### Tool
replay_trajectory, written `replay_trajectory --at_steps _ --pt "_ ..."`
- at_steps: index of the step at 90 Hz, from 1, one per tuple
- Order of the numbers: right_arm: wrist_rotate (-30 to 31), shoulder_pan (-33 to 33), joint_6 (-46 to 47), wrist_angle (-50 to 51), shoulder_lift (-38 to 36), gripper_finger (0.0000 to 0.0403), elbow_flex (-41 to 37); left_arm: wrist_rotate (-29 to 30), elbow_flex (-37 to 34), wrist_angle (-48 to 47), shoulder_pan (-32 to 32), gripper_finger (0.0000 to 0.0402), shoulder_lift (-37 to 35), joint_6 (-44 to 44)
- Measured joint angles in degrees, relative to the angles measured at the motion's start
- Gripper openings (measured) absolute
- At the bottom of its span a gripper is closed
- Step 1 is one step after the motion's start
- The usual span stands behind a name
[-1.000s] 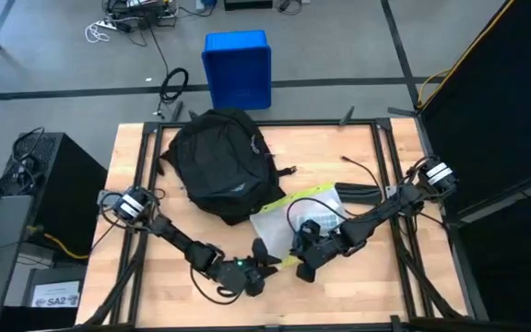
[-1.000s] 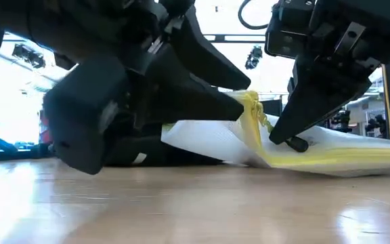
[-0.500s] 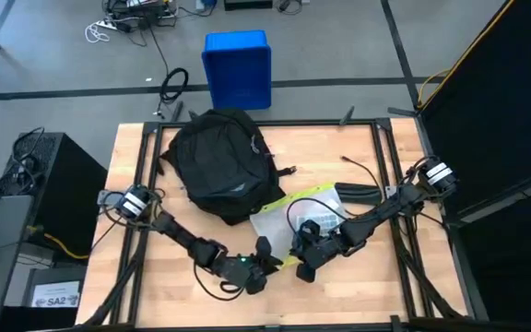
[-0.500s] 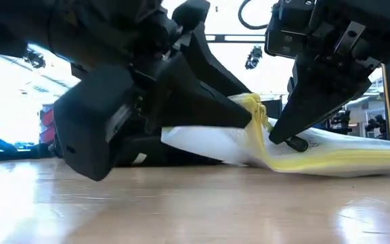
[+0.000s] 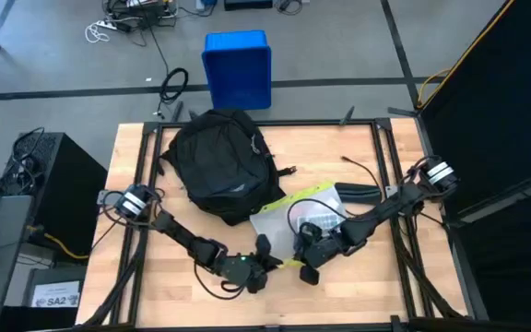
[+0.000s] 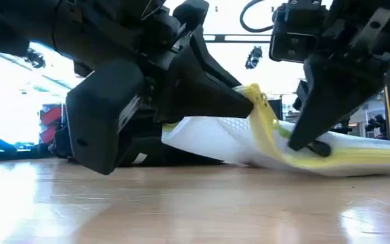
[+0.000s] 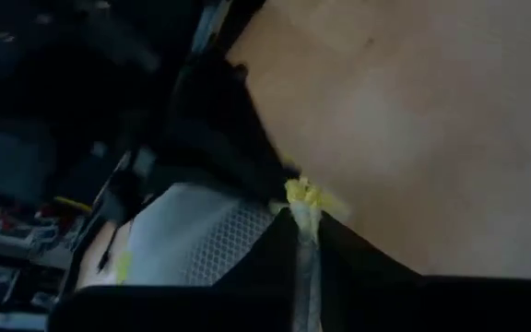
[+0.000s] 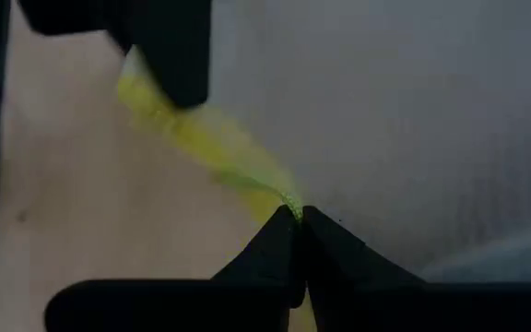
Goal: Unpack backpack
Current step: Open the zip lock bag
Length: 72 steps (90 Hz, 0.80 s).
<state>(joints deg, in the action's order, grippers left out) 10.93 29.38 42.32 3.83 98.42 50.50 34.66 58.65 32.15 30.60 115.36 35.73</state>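
Backpack (image 5: 218, 166) sits on the left-rear part of the wooden table (image 5: 339, 157), lying flat, long axis running from the table's back edge toward the front-right, rounded end toward the back. No readable writing on it.

Left gripper (image 5: 264, 258) is low at front centre, fingers clenched on the yellow edge of a white mesh pouch (image 5: 289, 224); the left wrist view shows the yellow trim pinched between the pads. Low view: pouch corner lifted off the table at the left gripper (image 6: 252, 102).

Pouch lies just right of the backpack's front end, yellow edge running diagonally.

Right gripper (image 5: 304, 270) is just beside the left one, clamped on the pouch's green zipper-pull cord; right wrist view shows fingertips closed on it.

Off-table: blue bin (image 5: 238, 69) behind, a label reading "SA2" (image 5: 56, 300) at far left.
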Motion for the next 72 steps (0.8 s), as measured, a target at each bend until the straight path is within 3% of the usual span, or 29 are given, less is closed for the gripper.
replay_trajectory --at_steps 52,72 --pt "-3.0 5.8 15.8 24.4 -1.7 0.0 0.2 5.1 0.0 -2.0 2.4 0.0 -0.7 0.3" --pt "-3.2 7.0 25.0 35.3 -4.5 0.0 0.0 7.5 0.0 -13.9 3.9 0.0 -5.0 -4.9"
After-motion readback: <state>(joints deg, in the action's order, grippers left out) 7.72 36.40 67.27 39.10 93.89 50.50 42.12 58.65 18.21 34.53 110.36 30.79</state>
